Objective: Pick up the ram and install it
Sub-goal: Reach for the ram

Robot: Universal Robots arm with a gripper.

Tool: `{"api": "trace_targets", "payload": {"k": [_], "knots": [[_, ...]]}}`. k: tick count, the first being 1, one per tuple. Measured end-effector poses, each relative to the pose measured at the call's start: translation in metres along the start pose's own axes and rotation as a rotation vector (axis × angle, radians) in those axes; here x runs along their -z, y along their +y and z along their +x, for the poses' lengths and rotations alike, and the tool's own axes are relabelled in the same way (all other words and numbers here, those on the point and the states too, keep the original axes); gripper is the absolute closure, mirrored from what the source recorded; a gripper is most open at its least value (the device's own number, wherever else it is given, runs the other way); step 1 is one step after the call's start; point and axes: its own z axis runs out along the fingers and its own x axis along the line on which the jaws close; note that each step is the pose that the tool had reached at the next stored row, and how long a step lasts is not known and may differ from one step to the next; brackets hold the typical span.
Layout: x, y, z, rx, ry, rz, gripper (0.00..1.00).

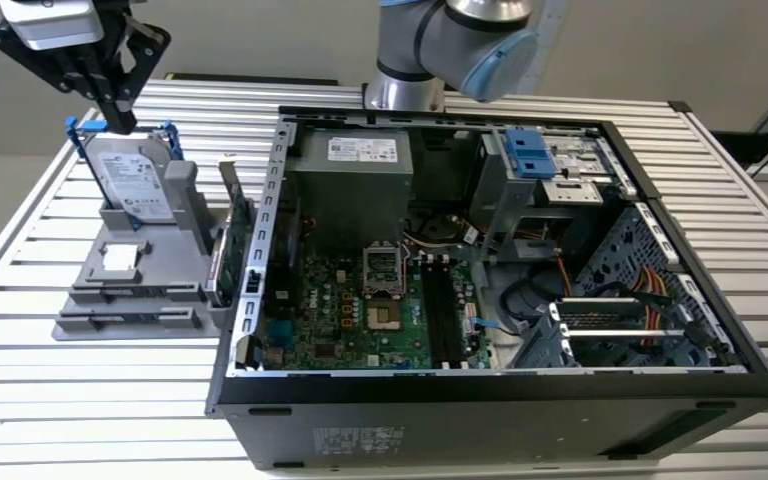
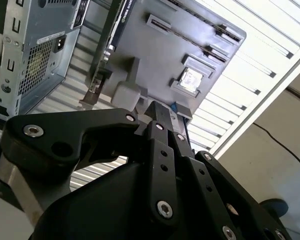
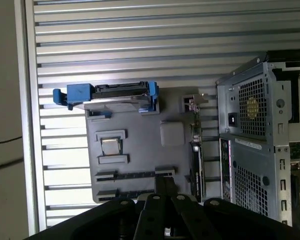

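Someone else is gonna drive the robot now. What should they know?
The gripper is shut and hangs just above the silver hard drive, which stands in the gray holder on the exterior view's left of the open computer case.
I cannot tell where the ram is, or whether it sits in the motherboard's black slots.
So I cannot judge what is done or left.

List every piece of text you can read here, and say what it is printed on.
The power supply label: print too small to read.
The hard drive label: too small to read.
The case side sticker: too small to read.
The case rear sticker: blurred, unreadable.
The motherboard: "DELL".
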Motion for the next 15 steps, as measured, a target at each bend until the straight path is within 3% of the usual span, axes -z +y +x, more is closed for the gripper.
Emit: {"api": "trace_targets", "payload": {"k": [15], "knots": [[0.0,-0.0003,0.0047,0.0,0.0,0.0,1.0]]}}
